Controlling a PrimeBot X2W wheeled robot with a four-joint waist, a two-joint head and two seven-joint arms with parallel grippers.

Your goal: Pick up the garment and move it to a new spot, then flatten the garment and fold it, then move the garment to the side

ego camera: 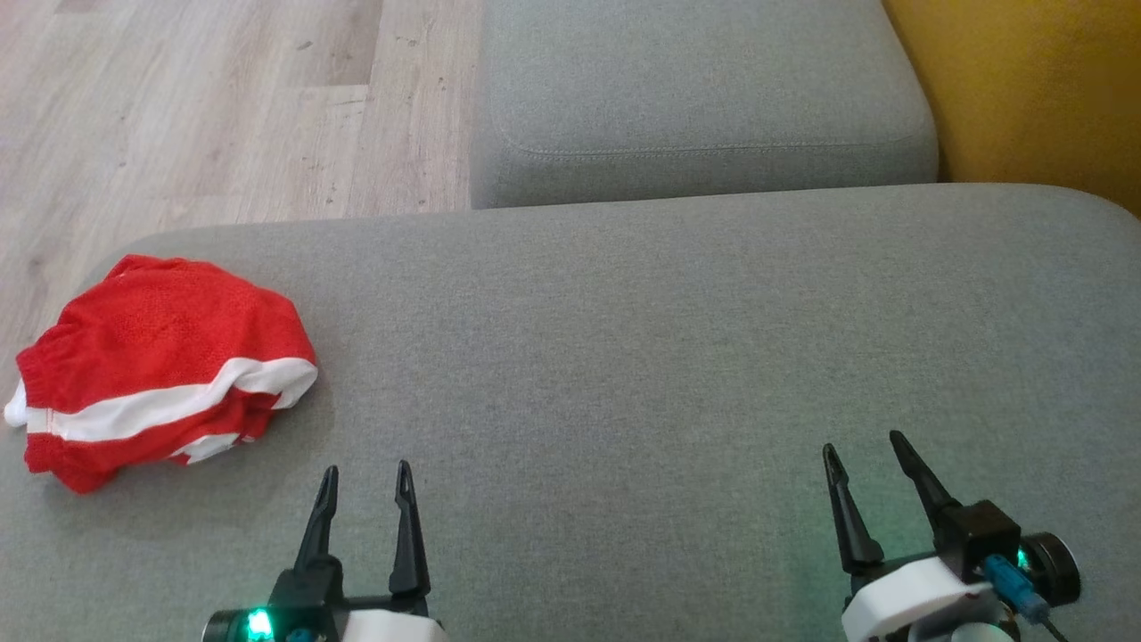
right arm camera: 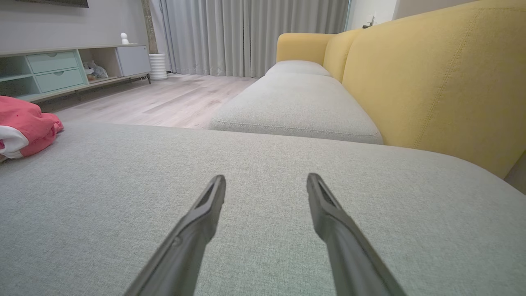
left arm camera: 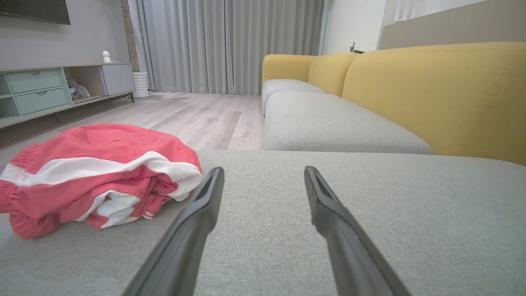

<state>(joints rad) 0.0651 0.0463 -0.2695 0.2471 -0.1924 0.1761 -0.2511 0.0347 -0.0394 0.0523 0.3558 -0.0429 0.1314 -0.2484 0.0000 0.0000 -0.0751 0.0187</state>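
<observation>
A crumpled red garment (ego camera: 160,357) with white stripes lies in a heap at the left end of the grey sofa cushion (ego camera: 669,339). The left wrist view shows the garment (left arm camera: 94,172) just left of my own fingers, and it sits at the far left edge of the right wrist view as the garment (right arm camera: 22,125). My left gripper (ego camera: 367,468) stands open near the cushion's front, a little right of and below the garment, holding nothing. My right gripper (ego camera: 863,440) is open too, far to the right over bare cushion.
A second grey seat cushion (ego camera: 704,98) lies beyond the near one, with a yellow backrest (ego camera: 1025,89) at the right. Wooden floor (ego camera: 196,107) lies past the cushion's left edge. A low cabinet (left arm camera: 49,88) and curtains (left arm camera: 230,45) stand across the room.
</observation>
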